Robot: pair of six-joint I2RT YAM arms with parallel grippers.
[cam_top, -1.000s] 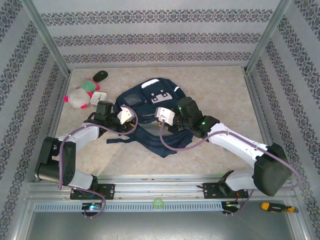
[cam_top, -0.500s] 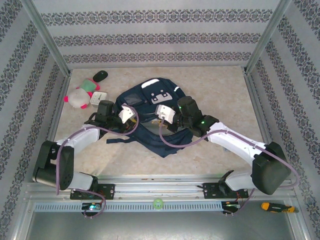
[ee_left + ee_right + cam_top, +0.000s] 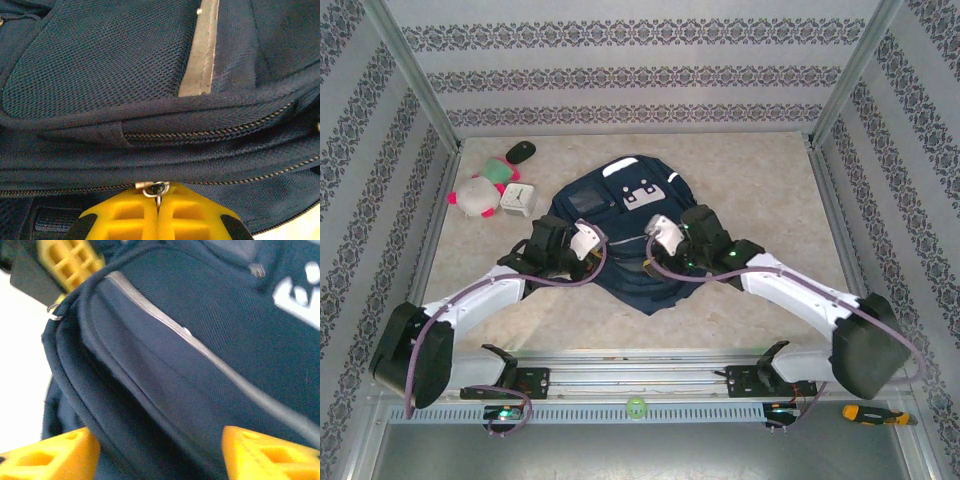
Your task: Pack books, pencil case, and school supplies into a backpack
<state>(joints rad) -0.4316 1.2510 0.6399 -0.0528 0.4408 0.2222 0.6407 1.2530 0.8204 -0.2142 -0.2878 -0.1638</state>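
**Inspector:** Starting at the near edge, what are the arms doing?

**Assessor:** Both are reaching out over the beige marbled table [image 3: 760, 190] to the near end of the large dark navy fabric backpack [image 3: 610, 190]. It is lying flat mid-table, with its front pockets and white patches facing up.

**Inspector:** The left gripper?

**Assessor:** The left gripper [image 3: 158, 202] is sitting with its yellow fingers pressed together. They are pinching a small silver metal zip-pull ring [image 3: 154, 189] on the zip line running along the backpack's edge.

**Inspector:** And the right gripper?

**Assessor:** The right gripper [image 3: 160, 452] is standing spread, with one yellow finger showing on each side of the backpack's rounded, grey-piped edge. Navy fabric is lying between them. Whether the fingers are touching it cannot be told.

**Inspector:** Farther back?

**Assessor:** Well apart from the backpack, toward the far left corner, a pink-and-white plush toy [image 3: 473, 196] is lying just beside a white square clock [image 3: 518, 198]. A small dark oval object [image 3: 521, 150] is lying beyond them, near the back wall.
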